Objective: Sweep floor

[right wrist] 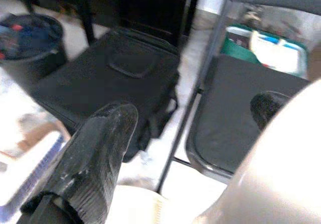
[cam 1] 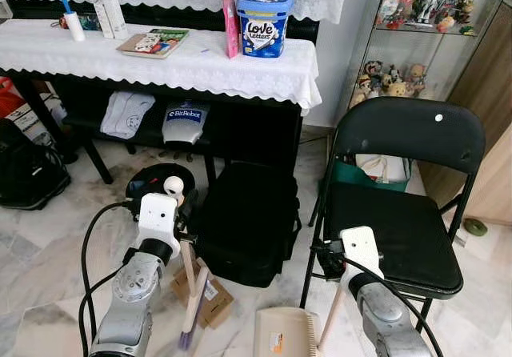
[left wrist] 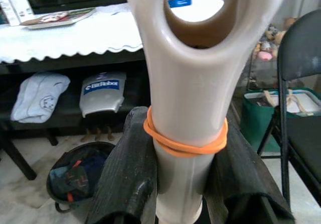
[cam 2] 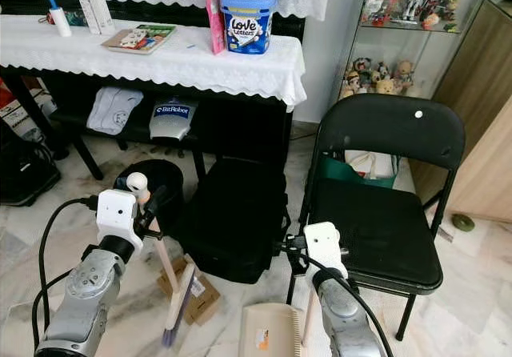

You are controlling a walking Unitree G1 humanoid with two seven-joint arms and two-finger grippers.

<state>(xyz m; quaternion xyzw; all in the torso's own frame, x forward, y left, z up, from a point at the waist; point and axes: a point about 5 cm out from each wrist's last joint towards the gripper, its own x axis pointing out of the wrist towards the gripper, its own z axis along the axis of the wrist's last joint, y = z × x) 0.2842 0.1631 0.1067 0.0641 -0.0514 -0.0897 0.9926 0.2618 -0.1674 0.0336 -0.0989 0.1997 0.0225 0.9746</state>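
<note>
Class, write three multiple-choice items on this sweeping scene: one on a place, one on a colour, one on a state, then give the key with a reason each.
1. Where does the blue tub stand?
A. on the chair
B. on the white-clothed table
C. on the floor

2. What colour is the band around the broom handle?
A. orange
B. green
C. black

3. What is the left gripper doing?
A. hanging open
B. gripping the chair
C. clamped on the broom handle

Key: B, it sits on the lace cloth; A, the left wrist view shows orange; C, both fingers press the handle.
</note>
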